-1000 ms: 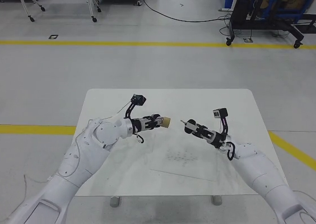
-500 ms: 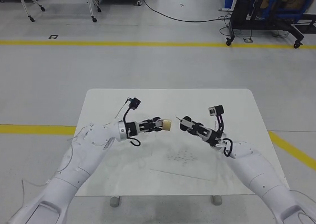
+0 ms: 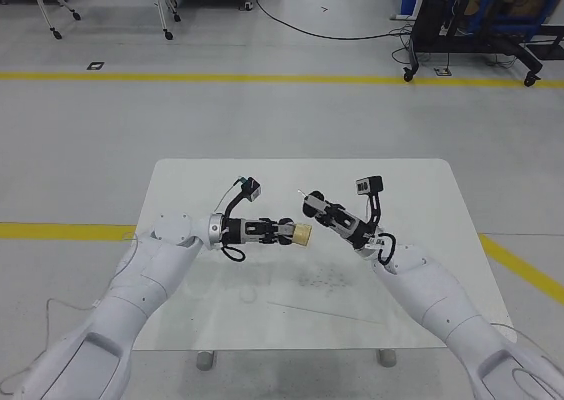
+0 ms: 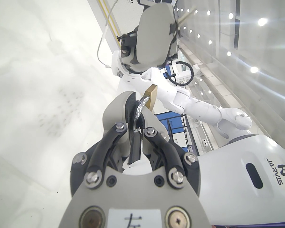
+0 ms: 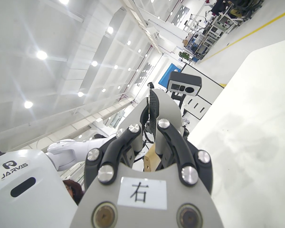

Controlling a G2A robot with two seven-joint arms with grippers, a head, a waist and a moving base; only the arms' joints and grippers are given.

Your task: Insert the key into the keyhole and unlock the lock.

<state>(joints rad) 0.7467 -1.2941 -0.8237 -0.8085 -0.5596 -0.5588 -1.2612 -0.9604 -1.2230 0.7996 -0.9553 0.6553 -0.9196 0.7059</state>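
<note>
My left gripper (image 4: 136, 100), clamped on the brass padlock (image 4: 151, 97) by its shackle (image 4: 139, 107), has slid toward mid-table while my right gripper (image 3: 311, 205), pinching the key (image 4: 186, 17), has swung in just beside it, so they're close, but the key isn't yet inserted.

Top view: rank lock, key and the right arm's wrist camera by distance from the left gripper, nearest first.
1. lock: clamped in the left gripper, at its fingertips.
2. key: held in the right gripper, just past the lock, apart from it.
3. wrist camera: farther out, raised above the right arm's wrist.
</note>
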